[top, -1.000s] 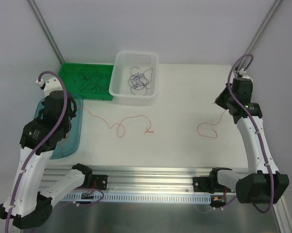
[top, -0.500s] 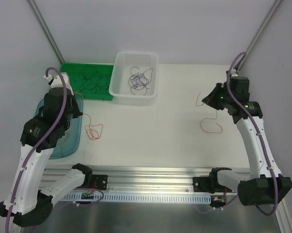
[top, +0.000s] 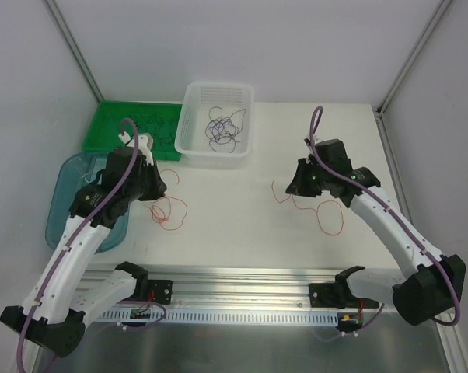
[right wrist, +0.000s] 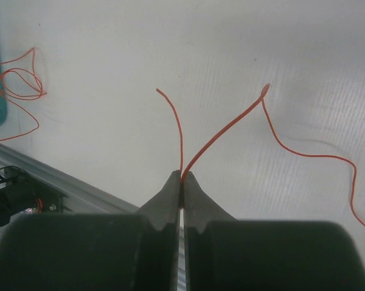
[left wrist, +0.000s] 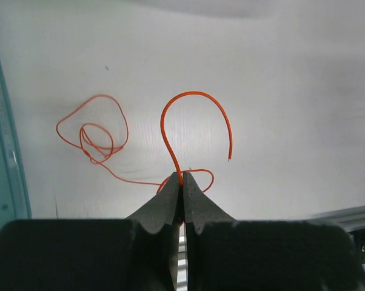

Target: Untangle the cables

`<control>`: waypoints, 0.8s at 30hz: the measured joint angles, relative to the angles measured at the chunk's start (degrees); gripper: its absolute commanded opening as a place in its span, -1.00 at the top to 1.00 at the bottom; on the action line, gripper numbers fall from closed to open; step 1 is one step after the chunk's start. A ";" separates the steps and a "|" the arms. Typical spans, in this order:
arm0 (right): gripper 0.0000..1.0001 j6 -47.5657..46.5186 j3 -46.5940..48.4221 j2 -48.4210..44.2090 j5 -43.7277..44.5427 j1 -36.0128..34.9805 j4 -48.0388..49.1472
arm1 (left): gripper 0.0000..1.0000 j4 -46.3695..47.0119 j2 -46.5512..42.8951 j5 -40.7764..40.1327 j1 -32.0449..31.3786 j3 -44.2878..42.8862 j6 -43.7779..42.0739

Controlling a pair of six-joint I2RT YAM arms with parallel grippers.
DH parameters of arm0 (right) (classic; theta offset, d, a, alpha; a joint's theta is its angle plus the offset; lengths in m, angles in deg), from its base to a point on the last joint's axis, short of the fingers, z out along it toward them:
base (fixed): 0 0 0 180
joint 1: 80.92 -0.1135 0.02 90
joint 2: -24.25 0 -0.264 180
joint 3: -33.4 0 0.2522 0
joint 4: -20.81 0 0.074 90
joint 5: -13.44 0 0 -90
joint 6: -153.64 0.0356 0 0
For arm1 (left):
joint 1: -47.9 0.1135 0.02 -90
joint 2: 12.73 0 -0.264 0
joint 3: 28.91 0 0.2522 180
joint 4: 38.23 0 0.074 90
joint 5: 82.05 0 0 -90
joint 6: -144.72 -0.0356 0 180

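Observation:
My left gripper (top: 159, 185) is shut on a thin red cable (top: 170, 211) whose loops lie on the white table just in front of it. In the left wrist view the closed tips (left wrist: 182, 177) pinch that cable (left wrist: 194, 93), which arcs up from them, with a coil (left wrist: 94, 136) to the left. My right gripper (top: 296, 186) is shut on a second red cable (top: 327, 224) trailing toward the near right. In the right wrist view its tips (right wrist: 182, 177) pinch two strands of this cable (right wrist: 225, 133). The two red cables lie apart.
A white basket (top: 191, 116) at the back holds dark purple cables (top: 222, 128). A green tray (top: 113, 128) to its left holds black cables (top: 150, 128). A teal bin (top: 63, 194) sits at the left edge. The metal rail (top: 242, 291) runs along the near edge.
Both arms have swung inward toward the table's middle. The left gripper moved right off the teal bin with its red cable; the right gripper moved left, dragging its red cable along.

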 measured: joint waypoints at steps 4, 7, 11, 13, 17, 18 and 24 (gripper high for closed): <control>0.98 0.02 -5.01 0.22 0.79 -0.48 1.05 | 0.91 2.27 2.73 0.26 0.00 8.22 1.62; 0.96 0.02 -9.25 0.33 1.29 -0.68 1.07 | 0.72 4.74 4.55 -1.88 0.00 13.35 2.91; 0.93 -0.04 -12.94 0.33 2.08 -1.38 1.27 | 0.15 8.94 7.39 -5.55 0.00 18.60 5.40; 0.90 -0.17 -14.08 0.48 2.40 -1.86 1.33 | -0.30 10.95 9.16 -7.74 0.00 21.05 7.43; 0.75 -0.44 -15.32 1.73 2.86 -3.19 2.01 | -0.82 12.94 10.73 -11.98 0.00 24.68 11.41; 0.61 -0.48 -15.50 2.19 3.04 -3.58 2.23 | -0.92 13.49 10.84 -13.03 0.00 25.22 12.55; -0.25 -1.16 -15.91 3.13 4.11 -5.84 2.84 | -0.98 15.89 12.02 -17.49 0.00 25.92 17.59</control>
